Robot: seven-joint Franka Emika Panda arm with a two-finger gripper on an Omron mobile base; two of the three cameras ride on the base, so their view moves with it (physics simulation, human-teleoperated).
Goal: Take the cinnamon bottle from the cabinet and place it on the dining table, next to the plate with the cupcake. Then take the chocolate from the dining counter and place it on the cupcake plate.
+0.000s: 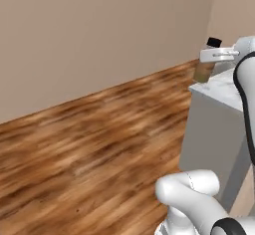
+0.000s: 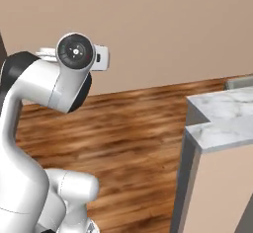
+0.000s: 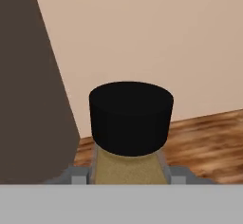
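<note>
The cinnamon bottle (image 3: 130, 118) stands upright in my gripper (image 3: 129, 173), its black cap on top and tan-brown contents between the two grey fingertips. In the left base view my gripper (image 1: 211, 56) is shut on the cinnamon bottle (image 1: 203, 71) in the air, just past the near-left corner of the dining table (image 1: 224, 90). The white marble slab of the dining table (image 2: 225, 116) lies to the right of the arm in the right base view. The plate, cupcake, chocolate and cabinet are out of view.
Wood floor (image 1: 89, 139) stretches left of the table up to a plain beige wall (image 1: 99, 35). The table has a tall grey side panel (image 1: 206, 134). A dark brown surface (image 3: 28, 85) stands close on the left in the hand view.
</note>
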